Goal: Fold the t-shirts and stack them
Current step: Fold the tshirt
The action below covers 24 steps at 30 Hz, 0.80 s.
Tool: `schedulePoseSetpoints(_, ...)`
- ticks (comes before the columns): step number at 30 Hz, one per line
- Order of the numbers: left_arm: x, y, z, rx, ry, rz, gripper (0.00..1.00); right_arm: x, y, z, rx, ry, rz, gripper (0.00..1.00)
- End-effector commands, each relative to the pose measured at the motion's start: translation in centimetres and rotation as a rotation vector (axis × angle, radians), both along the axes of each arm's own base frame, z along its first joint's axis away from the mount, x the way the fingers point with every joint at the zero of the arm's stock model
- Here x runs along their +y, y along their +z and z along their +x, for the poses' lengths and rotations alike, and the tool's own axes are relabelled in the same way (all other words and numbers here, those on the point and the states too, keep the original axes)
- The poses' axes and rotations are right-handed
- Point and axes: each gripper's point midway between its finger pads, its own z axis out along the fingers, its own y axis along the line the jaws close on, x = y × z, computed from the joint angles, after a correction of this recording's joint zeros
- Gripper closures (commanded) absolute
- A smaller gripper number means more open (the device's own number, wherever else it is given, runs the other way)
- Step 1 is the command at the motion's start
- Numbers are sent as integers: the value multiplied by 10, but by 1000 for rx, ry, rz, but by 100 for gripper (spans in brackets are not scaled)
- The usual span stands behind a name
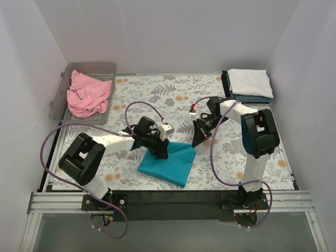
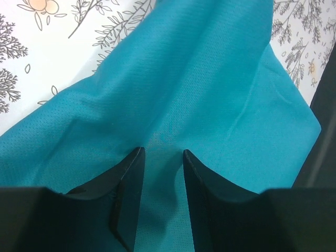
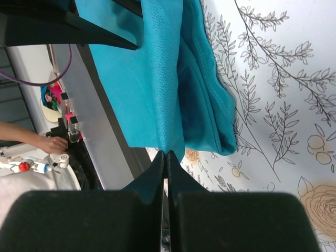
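- Teal fine-mesh short-sleeved t-shirt [image 1: 170, 164] lies part-folded on the near middle of the surface, a floral-patterned table cloth [image 1: 157, 94], between my two arms.
- My right tool [image 3: 166, 153] is closed, fingertips together, pinching the far right corner of the teal t-shirt.
- My left tool [image 2: 163, 157] shows its fingers a little apart with teal cloth filling the gap. Creases radiate from that gap, so I judge the cloth gripped in from the far left corner.
- Step in hand, as I judge it: turn and straighten the part-folded t-shirt on the table. Move both tools at equal height and pace, keep the span between them taut, lay the shirt down square to the table edge, then release.
- Risk: limp cloth drags its lower layer, so lift before travelling.
- Texture: matte knit with tiny perforations, and a doubled hem shows in the right wrist view.
- Stack: a folded white t-shirt [image 1: 249, 81] rests on a folded dark grey-blue t-shirt [image 1: 257, 98] at the far right corner.
- A crumpled pink t-shirt [image 1: 88, 95] sits in a clear plastic bin [image 1: 105, 68] at the far left.
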Motion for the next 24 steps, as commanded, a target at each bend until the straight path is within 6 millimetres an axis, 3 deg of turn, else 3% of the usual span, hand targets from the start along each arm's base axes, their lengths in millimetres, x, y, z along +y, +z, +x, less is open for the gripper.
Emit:
schedulePoseSetpoints(1, 0, -3, 14, -10, 57, 38, 66, -11, 1, -12, 16, 24, -62, 99)
schedulePoseSetpoints(3, 4, -13, 17, -2, 77, 72, 66, -17, -14, -17, 41, 36, -103, 99)
schedulePoseSetpoints(6, 4, -19, 16, 26, 87, 89, 67, -22, -41, -6, 20, 29, -174, 99)
schedulePoseSetpoints(10, 8, -21, 19, 27, 119, 109, 67, -27, -70, 30, -77, -3, -272, 99)
schedulePoseSetpoints(13, 15, -29, 23, 56, 167, 138, 67, -29, -77, 55, -129, -23, -315, 99)
schedulePoseSetpoints(17, 11, -24, 34, 95, 217, 93, 66, -23, -77, 105, -245, -35, -341, 99)
schedulePoseSetpoints(18, 6, -19, 38, 87, 222, 70, 66, -20, -75, 115, -265, -36, -334, 99)
schedulePoseSetpoints(19, 4, -15, 41, 81, 221, 55, 66, -14, -64, 137, -328, -48, -326, 99)
schedulePoseSetpoints(21, 0, -5, 56, 44, 235, 30, 66, -9, -60, 152, -350, -60, -316, 99)
schedulePoseSetpoints(24, 5, 14, 83, 23, 267, -18, 63, -4, -36, 165, -406, -76, -285, 99)
